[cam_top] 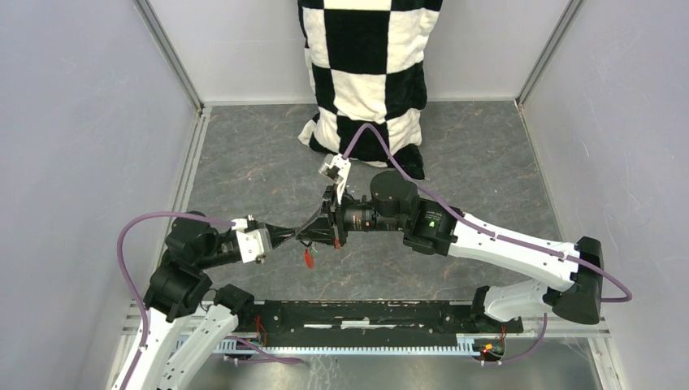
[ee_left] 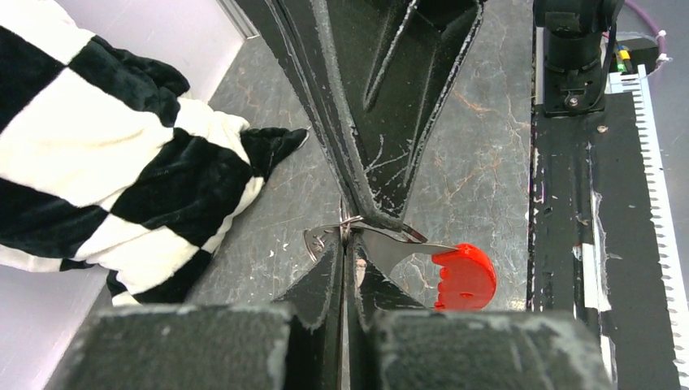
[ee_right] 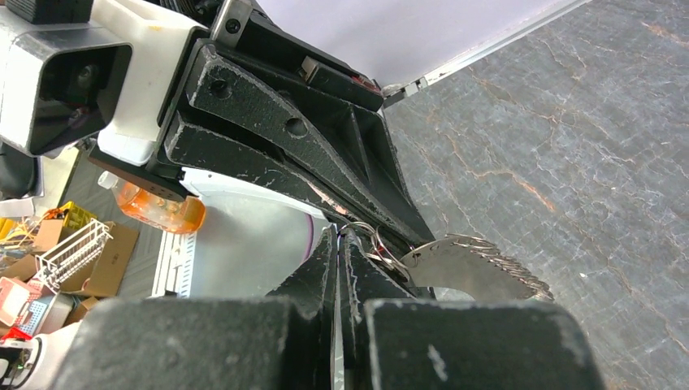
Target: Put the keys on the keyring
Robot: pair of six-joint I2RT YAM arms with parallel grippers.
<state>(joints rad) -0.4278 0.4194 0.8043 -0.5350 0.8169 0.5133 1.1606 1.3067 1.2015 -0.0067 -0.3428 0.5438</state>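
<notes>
Both grippers meet above the middle of the grey table [cam_top: 487,162]. My left gripper [cam_top: 309,231] [ee_left: 345,244] is shut, its tips pinching the thin silvery keyring [ee_left: 351,224]. From the other side my right gripper [cam_top: 331,221] [ee_right: 337,242] is shut on the same keyring [ee_right: 375,244]. A flat metal blade [ee_left: 406,248] runs from the ring to a red plastic tag [ee_left: 465,276] [cam_top: 309,258], which hangs below the grippers. In the right wrist view a toothed, key-like metal blade [ee_right: 479,268] hangs off the ring. I make out no other keys.
A black-and-white checkered cloth [cam_top: 370,73] [ee_left: 106,154] lies against the back wall. White walls close in the left, right and back sides. A black rail [cam_top: 374,315] runs along the near edge between the arm bases.
</notes>
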